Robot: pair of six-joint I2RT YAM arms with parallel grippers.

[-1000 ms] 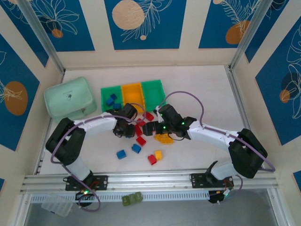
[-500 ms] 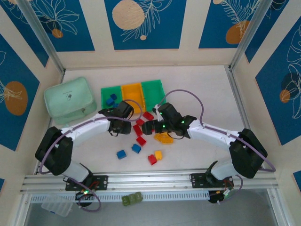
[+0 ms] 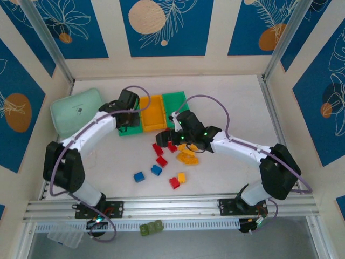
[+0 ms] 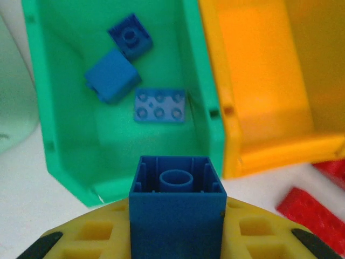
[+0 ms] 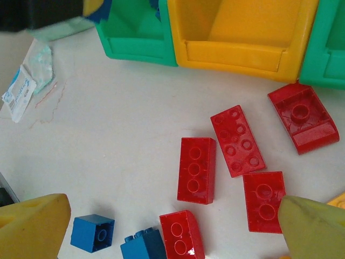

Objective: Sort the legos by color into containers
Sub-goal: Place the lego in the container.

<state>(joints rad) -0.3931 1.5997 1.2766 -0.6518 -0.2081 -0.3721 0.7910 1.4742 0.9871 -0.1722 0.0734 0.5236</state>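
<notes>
Since the left green bin [image 4: 200, 81] collects blue, the left claw [image 4: 178, 243] clenches a blue brick [image 4: 177, 208] over it; the right claw [image 5: 172, 226] gapes above red bricks [image 5: 197, 170].

Robot lab test cell. Evidence: white tabletop [image 3: 237, 97] boxed in by cream walls with blue printed panels [image 3: 183, 32]; aluminium rail [image 3: 172, 206] along near edge; two arms bolted there, left arm [image 3: 91, 132], right arm [image 3: 242, 151]; purple cable [image 3: 207, 97] exposed.
</notes>
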